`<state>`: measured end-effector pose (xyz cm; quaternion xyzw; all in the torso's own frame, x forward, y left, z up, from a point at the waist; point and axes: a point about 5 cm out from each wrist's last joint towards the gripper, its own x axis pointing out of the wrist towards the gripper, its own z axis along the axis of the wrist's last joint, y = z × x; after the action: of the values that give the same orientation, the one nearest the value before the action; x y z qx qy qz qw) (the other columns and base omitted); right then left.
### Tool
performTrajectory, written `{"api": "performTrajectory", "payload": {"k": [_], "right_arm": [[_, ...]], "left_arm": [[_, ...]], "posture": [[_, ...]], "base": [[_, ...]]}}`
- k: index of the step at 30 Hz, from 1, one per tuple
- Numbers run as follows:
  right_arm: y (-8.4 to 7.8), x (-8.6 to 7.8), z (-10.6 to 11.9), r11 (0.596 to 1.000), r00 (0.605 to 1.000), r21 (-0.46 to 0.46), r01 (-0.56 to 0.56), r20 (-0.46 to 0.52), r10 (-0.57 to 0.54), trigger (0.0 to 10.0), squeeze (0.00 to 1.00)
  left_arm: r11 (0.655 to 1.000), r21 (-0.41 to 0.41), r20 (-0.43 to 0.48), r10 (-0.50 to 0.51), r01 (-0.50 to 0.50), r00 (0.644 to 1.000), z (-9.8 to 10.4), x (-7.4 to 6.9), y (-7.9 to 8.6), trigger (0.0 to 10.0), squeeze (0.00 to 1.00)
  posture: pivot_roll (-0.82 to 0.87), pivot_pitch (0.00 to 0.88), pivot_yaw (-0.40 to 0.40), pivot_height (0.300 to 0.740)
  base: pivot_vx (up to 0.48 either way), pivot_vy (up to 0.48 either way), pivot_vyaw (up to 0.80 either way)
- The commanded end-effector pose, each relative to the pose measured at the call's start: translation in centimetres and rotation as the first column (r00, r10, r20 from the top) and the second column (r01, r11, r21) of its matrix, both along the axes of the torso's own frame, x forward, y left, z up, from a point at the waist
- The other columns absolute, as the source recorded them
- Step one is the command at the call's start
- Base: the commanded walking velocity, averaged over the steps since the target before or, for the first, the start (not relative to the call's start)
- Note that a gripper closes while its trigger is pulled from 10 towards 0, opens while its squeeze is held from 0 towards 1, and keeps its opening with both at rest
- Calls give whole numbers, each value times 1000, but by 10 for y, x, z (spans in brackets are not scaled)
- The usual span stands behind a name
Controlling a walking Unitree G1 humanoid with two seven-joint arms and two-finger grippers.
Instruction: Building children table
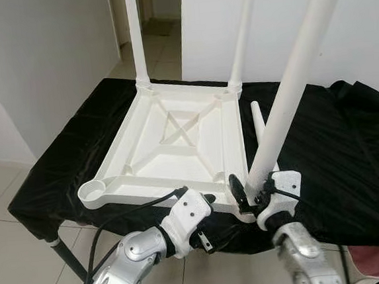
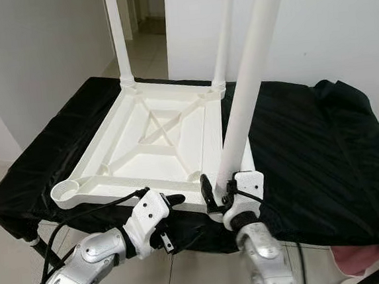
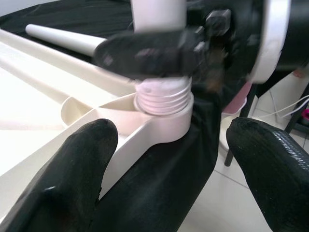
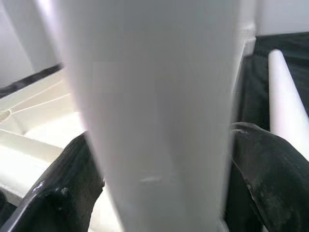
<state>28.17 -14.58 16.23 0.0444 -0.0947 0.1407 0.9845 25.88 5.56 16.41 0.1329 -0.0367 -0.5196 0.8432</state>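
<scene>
So the white tabletop (image 1: 176, 143) is lying upside down on a black cloth (image 1: 330, 156) that covers the work table, two legs already standing up in its far corners. The right gripper (image 1: 247, 193) is open around a third white leg (image 1: 285, 94) at the tabletop's near right corner, and the leg's threaded end sits in the corner socket (image 3: 161, 113), tilted a bit. The left gripper (image 1: 205, 204) hangs at the tabletop's near edge, just beside that corner, its fingers (image 3: 72, 169) spread apart with nothing between them. A spare leg (image 1: 260, 126) lies flat on the cloth right next to the tabletop's right side. The near left corner socket (image 1: 94, 189) is empty.
</scene>
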Motion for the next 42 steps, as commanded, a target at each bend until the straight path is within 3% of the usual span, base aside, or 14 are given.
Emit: {"api": "performTrajectory", "payload": {"k": [1,4,9,10,13,14,24,25,26,28,29,35,38,42], "right_arm": [[0,1,-3,998,998,-7,-64,-12,64,10000,0],[-1,3,-4,995,995,-33,-99,-15,99,10000,0],[-6,13,-9,967,978,-153,-206,-51,201,10000,0],[-8,16,-10,959,973,-168,-229,-52,223,4863,0],[-9,18,-10,952,968,-178,-250,-54,245,4863,0],[-10,20,-11,947,965,-184,-262,-58,256,0,0],[-14,25,-17,934,956,-206,-292,-96,278,0,0],[-13,24,-18,934,956,-205,-292,-100,277,3059,0],[-12,24,-18,936,957,-200,-288,-102,272,7176,0],[-11,24,-19,937,956,-196,-290,-101,275,7176,0],[-10,25,-19,941,957,-181,-287,-102,272,10000,0],[-8,24,-19,952,968,-182,-245,-101,230,10000,0],[-6,24,-23,966,982,-200,-164,-128,140,10000,0],[-6,23,-22,988,990,-141,-65,-133,46,10000,0]], "left_arm": [[999,19,5,-32,32,999,-1,-1,-2,10000,0],[999,20,6,-36,36,999,-1,-1,-2,10000,0],[999,21,7,-42,42,999,-1,-2,-4,10000,0],[999,21,6,-44,44,999,-1,-2,-4,10000,0],[999,22,6,-47,47,999,-2,-3,-5,10000,0],[999,24,8,-48,48,999,-2,-3,-5,10000,0],[999,28,3,-46,46,999,-3,-6,-4,10000,0],[999,28,2,-44,44,999,-3,-6,-4,10000,0],[999,28,2,-43,43,999,-3,-6,-3,10000,0],[999,28,1,-43,43,999,-3,-6,-3,10000,0],[999,30,1,-43,42,999,-3,-6,-3,10000,0],[999,32,-1,-42,42,999,-4,-7,-2,10000,0],[998,36,-2,-42,42,999,-4,-7,-1,10000,0],[999,37,-1,-38,38,999,-4,-6,0,10000,0]], "posture": [[-27,113,-18,740],[-25,113,-18,740],[-21,110,-17,740],[-17,110,-19,740],[-17,110,-19,740],[-11,110,-19,740],[1,115,-23,740],[4,117,-23,740],[4,117,-23,740],[4,117,-23,740],[4,117,-21,740],[5,122,-17,740],[3,123,-15,740],[2,120,-14,740]], "base": [[0,0,0],[0,0,0],[0,0,0],[0,0,0],[0,0,0],[0,0,0],[0,0,0],[0,0,0],[0,0,0],[0,0,0],[0,0,0],[0,0,0],[0,0,0],[0,0,0]]}}
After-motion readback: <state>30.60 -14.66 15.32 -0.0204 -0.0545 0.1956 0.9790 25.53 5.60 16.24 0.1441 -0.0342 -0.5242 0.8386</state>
